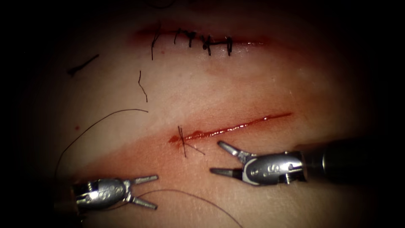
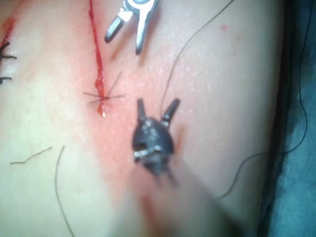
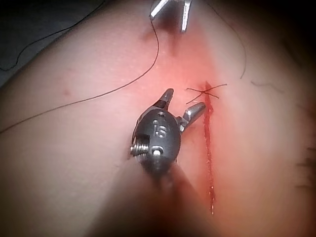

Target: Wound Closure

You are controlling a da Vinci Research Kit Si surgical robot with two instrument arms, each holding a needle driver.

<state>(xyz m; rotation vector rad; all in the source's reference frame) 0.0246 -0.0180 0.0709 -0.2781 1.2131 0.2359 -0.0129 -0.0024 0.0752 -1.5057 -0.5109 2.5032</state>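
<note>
The open cut (image 1: 236, 126) runs slantwise across the tissue (image 1: 261, 84), wet with red fluid. One tied stitch (image 1: 182, 139) with short cut ends crosses its left end. My right tool (image 1: 215, 157) hovers just in front of the cut, right of that stitch, jaws open and holding nothing; the right wrist view has it (image 3: 185, 100) beside the stitch (image 3: 205, 91). My left tool (image 1: 155, 192) sits low at the front left, jaws open. A long dark thread (image 1: 198, 198) lies on the tissue and runs in between its open jaws (image 2: 157, 106).
A second cut (image 1: 202, 40) farther back is closed with several dark stitches. Loose cut ends of thread (image 1: 82, 65) (image 1: 143, 86) lie at the left. Another long thread (image 1: 84, 131) curves across the left tissue. Dark cloth (image 2: 301, 148) borders the tissue edge.
</note>
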